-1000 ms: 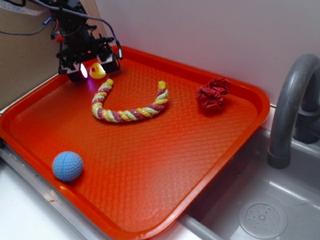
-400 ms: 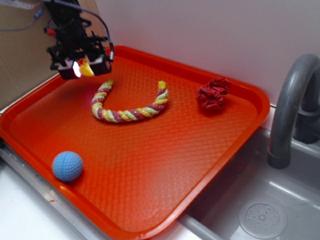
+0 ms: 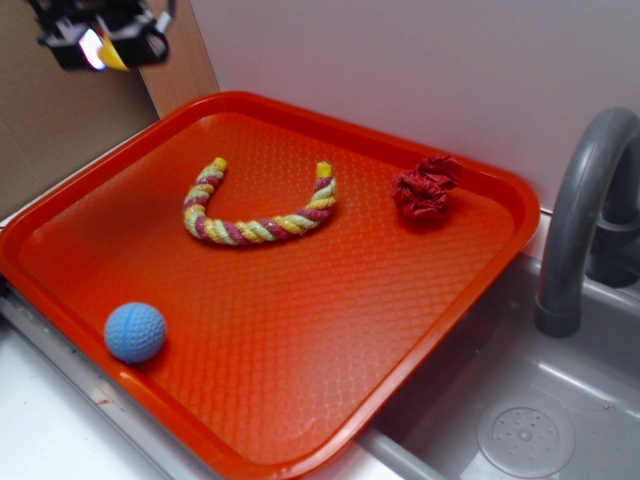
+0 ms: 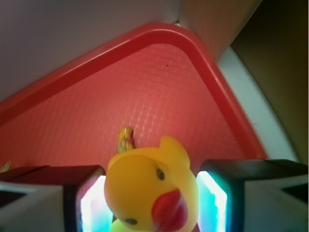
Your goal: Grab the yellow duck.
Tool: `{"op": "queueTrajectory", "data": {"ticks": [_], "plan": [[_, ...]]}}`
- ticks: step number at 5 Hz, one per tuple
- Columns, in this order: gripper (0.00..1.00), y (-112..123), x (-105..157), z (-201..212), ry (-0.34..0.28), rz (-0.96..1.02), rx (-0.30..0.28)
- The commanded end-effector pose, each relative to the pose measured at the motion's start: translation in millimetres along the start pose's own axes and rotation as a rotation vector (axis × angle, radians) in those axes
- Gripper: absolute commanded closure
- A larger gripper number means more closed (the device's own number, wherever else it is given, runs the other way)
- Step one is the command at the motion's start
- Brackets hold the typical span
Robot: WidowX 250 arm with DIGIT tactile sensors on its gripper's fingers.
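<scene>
pale wall behind, cardboard panel at the left, grey sink (image 3: 520, 430) and faucet (image 3: 580, 220) at the right, with an orange tray (image 3: 300, 330) spanning the counter between. on the tray: twisted rope (image 3: 255, 212) curved in a u, red crumpled scrunchie (image 3: 425, 187) near the far rim, blue ball (image 3: 135, 331) by the near-left edge.

grab looks done. gripper (image 3: 100, 42) up in the top-left corner of the exterior view, well above the tray's far-left corner and clear of it, with the yellow duck (image 3: 113, 55) showing as a small yellow wedge between the dark fingers. wrist view confirms: yellow duck (image 4: 152, 191) filling the gap, jaws clamped against its sides, lit pads (image 4: 212, 203) pressed to either flank, tray floor (image 4: 145, 106) far below, nothing under the toy.

duck seated head up, red beak toward the wrist camera, centred between the pads rather than off to one edge; body bottom cut off by the frame, so depth of seating not readable. little left, by the look of it: only keeping the squeeze steady, a small round toy being likely to slip.
</scene>
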State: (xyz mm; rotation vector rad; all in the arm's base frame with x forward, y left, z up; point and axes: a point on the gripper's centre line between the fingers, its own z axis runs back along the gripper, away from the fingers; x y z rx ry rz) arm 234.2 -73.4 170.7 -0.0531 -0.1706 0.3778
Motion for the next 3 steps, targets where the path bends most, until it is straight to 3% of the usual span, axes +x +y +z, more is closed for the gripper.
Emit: {"op": "queueTrajectory", "data": {"ticks": [1, 2, 3], "plan": [[1.0, 19, -18, 92, -0.096, -0.13, -0.143], [1.0, 27, -24, 102, -0.101, -0.105, -0.202], [1.0, 32, -16, 105, -0.092, -0.133, -0.132]]}}
